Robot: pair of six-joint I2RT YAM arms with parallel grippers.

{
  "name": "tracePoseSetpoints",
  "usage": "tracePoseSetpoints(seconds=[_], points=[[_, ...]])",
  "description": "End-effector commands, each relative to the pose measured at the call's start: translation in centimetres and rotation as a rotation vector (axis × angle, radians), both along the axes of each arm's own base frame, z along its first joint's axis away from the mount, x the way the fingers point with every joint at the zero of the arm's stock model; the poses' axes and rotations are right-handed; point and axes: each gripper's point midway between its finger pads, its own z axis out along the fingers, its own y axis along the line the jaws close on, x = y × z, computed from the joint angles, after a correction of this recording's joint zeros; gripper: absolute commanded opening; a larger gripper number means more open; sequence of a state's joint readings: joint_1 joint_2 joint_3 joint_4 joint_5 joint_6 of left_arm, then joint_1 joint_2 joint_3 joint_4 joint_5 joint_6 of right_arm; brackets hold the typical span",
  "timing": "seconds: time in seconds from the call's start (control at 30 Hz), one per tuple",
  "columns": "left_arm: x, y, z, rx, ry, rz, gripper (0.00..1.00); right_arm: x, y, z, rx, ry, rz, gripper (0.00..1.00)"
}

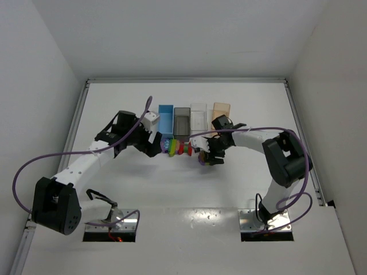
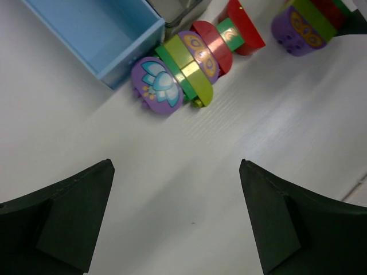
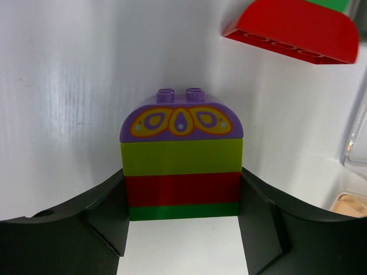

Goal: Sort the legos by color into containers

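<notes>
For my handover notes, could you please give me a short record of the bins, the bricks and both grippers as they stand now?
bins: blue bin, grey bin, clear bin, orange bin, side by side at the back
long brick row: on its side before the blue and grey bins
small stack: purple, lime, red, green
left gripper: open, holding nothing
right gripper: closed on the small stack

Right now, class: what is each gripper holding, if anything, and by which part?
The right gripper clamps the four-layer plastic brick stack, purple-topped, by the sides of its red and green layers. The left gripper holds nothing.
</notes>
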State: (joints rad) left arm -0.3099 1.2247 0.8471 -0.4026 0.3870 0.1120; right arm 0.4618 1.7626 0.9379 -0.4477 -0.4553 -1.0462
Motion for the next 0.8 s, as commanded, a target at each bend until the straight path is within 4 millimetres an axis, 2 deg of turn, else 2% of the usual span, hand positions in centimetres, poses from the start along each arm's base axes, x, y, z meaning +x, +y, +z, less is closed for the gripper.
tracePoseSetpoints(seconds=[0.0, 0.07, 0.1, 0.13, 0.23, 0.3, 0.33, 0.47, 0.5, 0.6, 0.63, 0.67, 0.7, 0.73, 0.77], points=[[-1.3, -1.7, 1.1, -0.120, 0.035, -0.026, 0.98, 2.1, 1.3, 2.2, 0.071, -0.060, -0.073, 0.41], [-1.9, -2.2, 1.5, -0.173, 0.056, -0.046, 0.96, 2.0, 1.6, 3.0, 0.095, -0.053, -0.096, 0.28], [-2.3, -2.3, 1.3, -0.199, 0.083, -0.044, 0.96, 2.1, 1.7, 3.9, 0.112, -0.053, -0.129, 0.10], [-2.5, -2.5, 1.5, -0.222, 0.096, -0.052, 0.96, 1.9, 2.0, 4.7, 0.136, -0.047, -0.144, 0.06], [-4.4, -4.2, 2.8, -0.336, 0.166, -0.140, 0.96, 2.3, 3.2, 8.6, 0.248, -0.072, -0.214, 0.06], [-4.8, -4.9, 3.8, -0.386, 0.180, -0.168, 0.98, 2.2, 4.3, 10.9, 0.327, -0.060, -0.269, 0.06], [-4.5, -5.1, 3.9, -0.411, 0.206, -0.160, 0.99, 2.4, 4.8, 13.2, 0.384, -0.080, -0.279, 0.06], [-4.1, -6.4, 6.0, -0.488, 0.244, -0.204, 0.99, 2.1, 6.9, 17.1, 0.494, -0.063, -0.306, 0.06], [-3.9, -6.7, 7.0, -0.509, 0.243, -0.225, 0.99, 1.6, 7.3, 17.4, 0.504, -0.040, -0.295, 0.06], [-3.1, -7.2, 7.8, -0.537, 0.259, -0.224, 0.96, 1.5, 8.0, 18.4, 0.526, -0.034, -0.286, 0.06], [-2.8, -7.3, 8.6, -0.541, 0.237, -0.230, 0.96, 1.2, 8.5, 18.8, 0.536, -0.033, -0.268, 0.06], [-2.4, -7.4, 8.6, -0.543, 0.248, -0.224, 0.96, 1.1, 9.0, 19.4, 0.545, -0.041, -0.254, 0.06], [-2.3, -7.5, 9.0, -0.545, 0.238, -0.227, 0.96, 1.1, 8.9, 18.9, 0.532, -0.026, -0.258, 0.06], [-1.9, -7.6, 8.6, -0.542, 0.254, -0.223, 0.95, 0.9, 9.4, 19.4, 0.541, -0.033, -0.243, 0.06], [-1.7, -7.8, 9.1, -0.553, 0.257, -0.228, 0.93, 0.7, 9.8, 19.3, 0.535, -0.023, -0.233, 0.06]])
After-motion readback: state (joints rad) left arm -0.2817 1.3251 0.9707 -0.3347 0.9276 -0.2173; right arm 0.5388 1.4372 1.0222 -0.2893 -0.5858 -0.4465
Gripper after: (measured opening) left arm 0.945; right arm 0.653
